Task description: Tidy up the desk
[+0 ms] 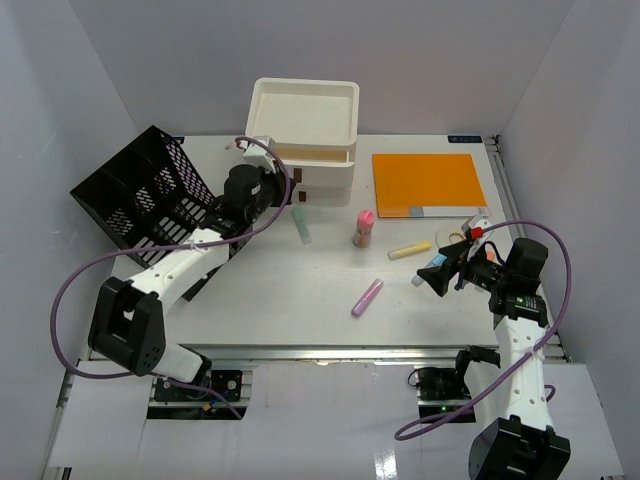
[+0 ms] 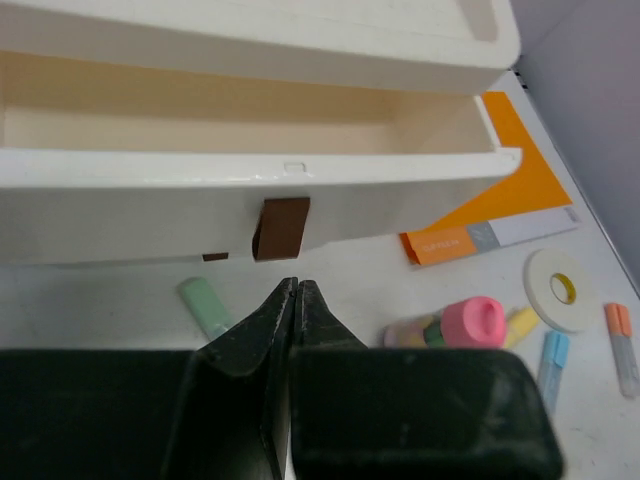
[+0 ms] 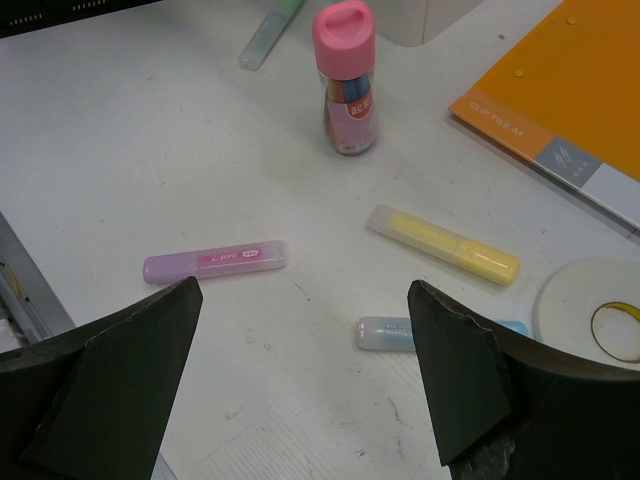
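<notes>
The desk [image 1: 300, 290] is filling the white-walled enclosure, with its metal rail running along the near edge by the arm bases. The left fingers [image 2: 290, 305] are pressing together with no gap and nothing between them, and are pointing at the front of the white drawer box [image 1: 303, 125] at the back of the desk. A brown handle [image 2: 281, 227] is showing just beyond the tips, apart from them, on the front of an upper drawer that is standing pulled out. A green highlighter [image 2: 205, 305] is lying beside the box front. The right fingers [image 3: 455, 350] are spreading wide and holding nothing, hanging above the right part of the desk. Between and beyond them a purple highlighter [image 3: 215, 262], a yellow highlighter [image 3: 443, 243] and a blue highlighter [image 3: 385, 333] are lying flat, each apart from the others. A pink-capped jar [image 3: 345, 80] is standing upright farther back. A white tape roll [image 3: 590, 310] is lying just beside the blue highlighter's end, near the orange folder [image 1: 428, 182]. A black mesh rack [image 1: 150, 195] is sitting tilted at the left.
</notes>
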`<state>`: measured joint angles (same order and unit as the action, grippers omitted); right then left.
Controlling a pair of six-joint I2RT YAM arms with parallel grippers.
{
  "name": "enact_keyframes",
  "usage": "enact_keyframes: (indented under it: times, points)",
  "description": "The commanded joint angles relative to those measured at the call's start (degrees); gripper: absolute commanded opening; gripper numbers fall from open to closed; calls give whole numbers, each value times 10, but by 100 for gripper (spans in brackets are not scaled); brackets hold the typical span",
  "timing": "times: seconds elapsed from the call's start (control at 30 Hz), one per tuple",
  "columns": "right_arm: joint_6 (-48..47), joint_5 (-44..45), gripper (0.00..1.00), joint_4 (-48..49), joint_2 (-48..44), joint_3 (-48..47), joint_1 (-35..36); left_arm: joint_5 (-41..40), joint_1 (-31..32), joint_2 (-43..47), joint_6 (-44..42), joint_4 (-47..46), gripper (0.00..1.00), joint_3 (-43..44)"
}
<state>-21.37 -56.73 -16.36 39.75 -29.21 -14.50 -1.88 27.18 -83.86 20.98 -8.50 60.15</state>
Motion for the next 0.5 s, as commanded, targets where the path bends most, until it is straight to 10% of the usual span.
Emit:
enact_keyframes:
  times: [0.0, 0.23, 0.47]
  points:
    - [0, -12, 90, 17, 1, -11, 1, 41, 8, 65, 23, -17, 3, -55]
    - [-3, -9, 90, 18, 4, -9, 1, 52, 8, 79, 38, -16, 7, -78]
    - [-5, -8, 90, 17, 8, -8, 1, 53, 8, 112, 55, -15, 44, -112]
